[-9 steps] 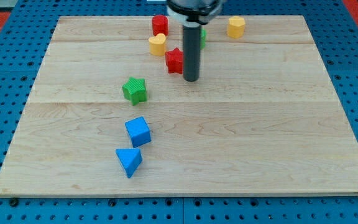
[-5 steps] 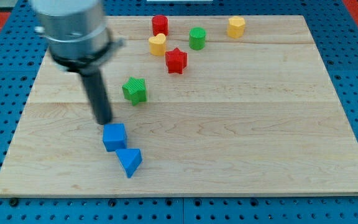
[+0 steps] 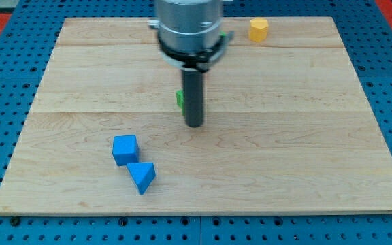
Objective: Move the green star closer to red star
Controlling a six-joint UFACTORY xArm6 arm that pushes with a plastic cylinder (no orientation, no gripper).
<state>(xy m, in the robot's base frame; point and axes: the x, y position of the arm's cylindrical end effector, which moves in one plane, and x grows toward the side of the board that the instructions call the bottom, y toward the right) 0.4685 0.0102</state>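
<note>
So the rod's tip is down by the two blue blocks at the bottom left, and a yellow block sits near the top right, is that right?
Not quite. In the camera view my tip is near the board's middle, well right of and above the blue cube and blue triangular block, beside a sliver of green block. The yellow block does sit near the top right.

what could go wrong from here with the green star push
1. My tip sits just on the near side of the green star, which shows only as a sliver behind the rod; a poorly aimed push could slide it sideways rather than toward the view's top.
2. The arm body hides the red star, so I cannot see the target; the green star may overshoot or knock blocks hidden there.
3. The blue cube and blue triangle lie apart from my tip and look unlikely to be hit.
</note>
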